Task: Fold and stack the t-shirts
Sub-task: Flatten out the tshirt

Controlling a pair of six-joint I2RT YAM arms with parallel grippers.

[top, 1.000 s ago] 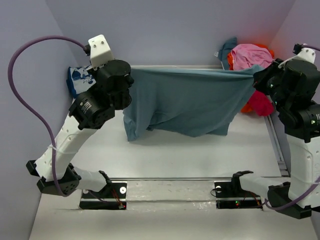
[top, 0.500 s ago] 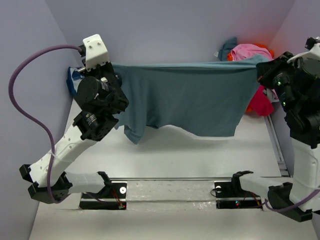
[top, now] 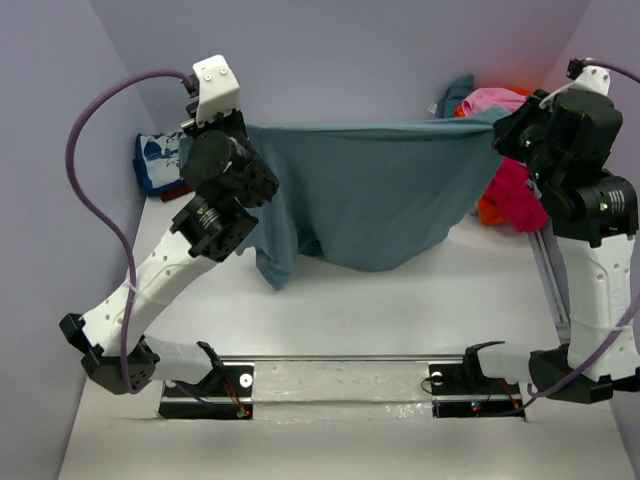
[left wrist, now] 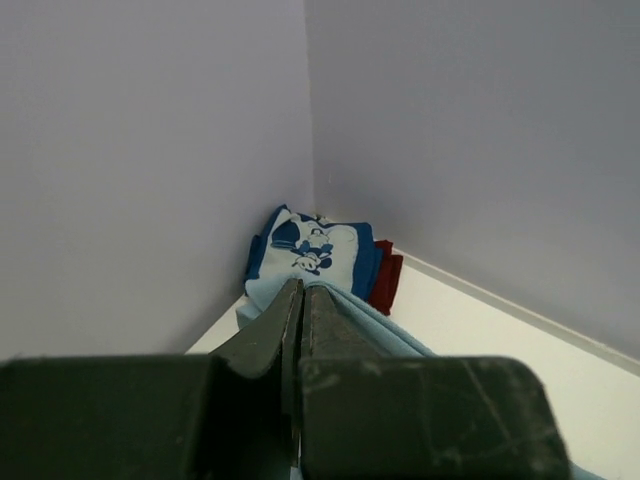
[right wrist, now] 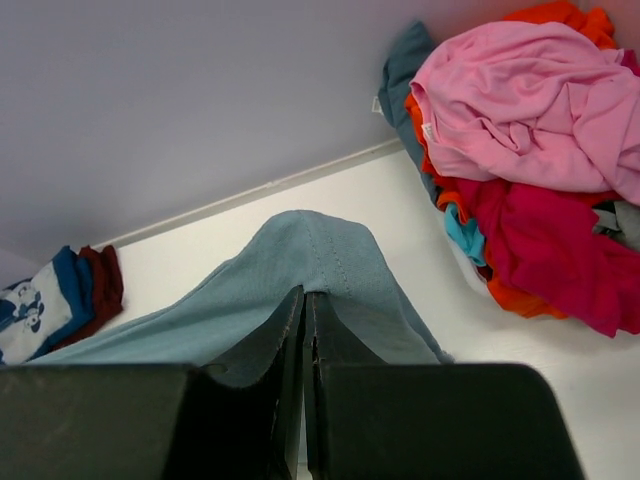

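Tee (top: 370,200) taut between left hand (left wrist: 301,290) and right hand (right wrist: 303,295)

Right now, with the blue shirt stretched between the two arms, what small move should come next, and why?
Probably lower both arms together, laying the slate-blue t-shirt flat on the white table. The left gripper and right gripper are each shut on its top edge, which is stretched between them, while the rest hangs loose; it must lie spread before folding.
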